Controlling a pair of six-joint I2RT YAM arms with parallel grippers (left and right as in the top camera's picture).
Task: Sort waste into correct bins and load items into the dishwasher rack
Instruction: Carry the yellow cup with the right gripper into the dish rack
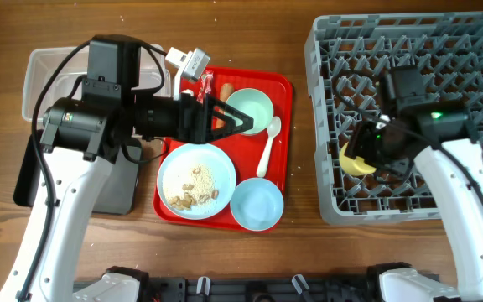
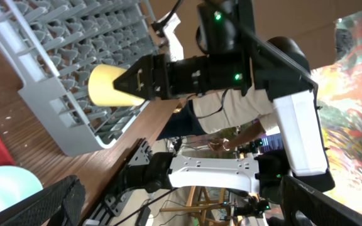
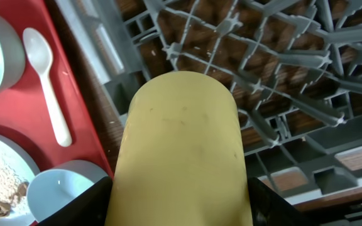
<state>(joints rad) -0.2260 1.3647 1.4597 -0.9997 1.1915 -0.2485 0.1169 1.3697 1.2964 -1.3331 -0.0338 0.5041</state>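
1. Surface: a brown wooden table point(image 1: 302, 243) bore a red tray point(image 1: 288, 84) and the grey dishwasher rack point(image 1: 409, 50).
2. Room: a person in a pale shirt point(image 2: 213, 110) was visible beyond the right arm.
3. The left gripper point(image 1: 250, 120) hung over the tray, jaws spread wide and empty.
4. The right gripper point(image 1: 363, 155) clasped the yellow cup point(image 1: 352, 163) over the rack's left side.

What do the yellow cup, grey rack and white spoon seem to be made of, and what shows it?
The yellow cup: probably plastic, matte, uniform opaque colour, faint scuffs.
The grey rack: moulded plastic, dull, thin lattice with pegs.
The white spoon: likely plastic, smooth, slightly glossy.
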